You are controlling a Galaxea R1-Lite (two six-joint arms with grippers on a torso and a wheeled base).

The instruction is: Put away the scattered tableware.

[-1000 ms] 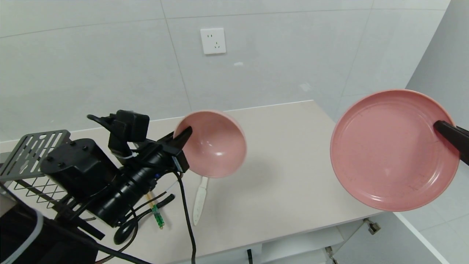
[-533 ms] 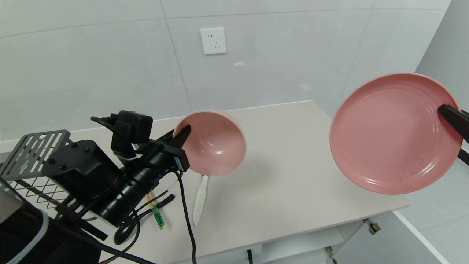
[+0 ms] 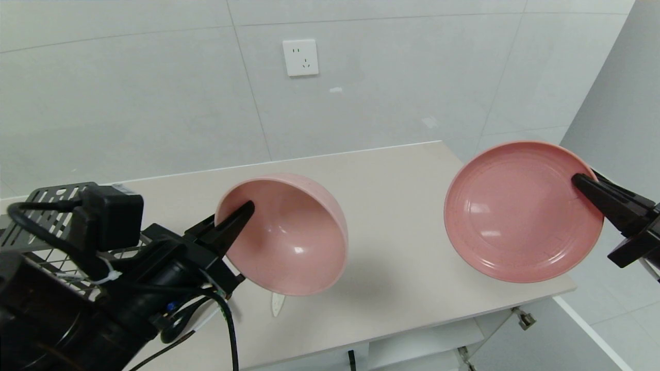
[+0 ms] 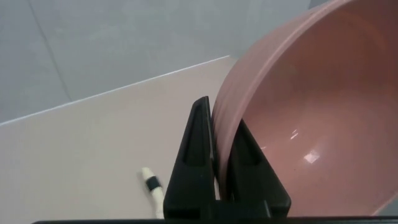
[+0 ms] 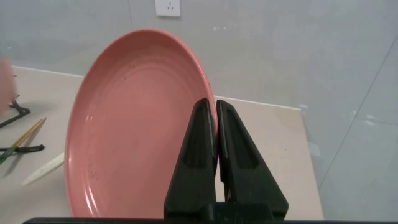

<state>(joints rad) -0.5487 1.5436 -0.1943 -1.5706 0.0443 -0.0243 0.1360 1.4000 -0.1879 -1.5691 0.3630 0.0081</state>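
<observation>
- The left gripper (image 3: 242, 210) is finished in matt black, with long wedge-shaped fingers (image 4: 199, 143) tapered to narrow tips.
- A black box-shaped camera module (image 3: 111, 216) is secured with a white cable tie (image 3: 103, 276).
- Black cables (image 3: 230, 335) are looped beside the cylindrical black left arm (image 3: 51, 319).
- The right gripper (image 3: 580, 180) is likewise made black, with tapered fingers.

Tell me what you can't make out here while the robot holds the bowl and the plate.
White utensil: head view, the bowl hides all but its tip, so its kind is unclear.
Rack: head view, the left arm covers much of it and the picture edge cuts it off.
Chopsticks: right wrist view, the picture edge cuts off their ends.
</observation>
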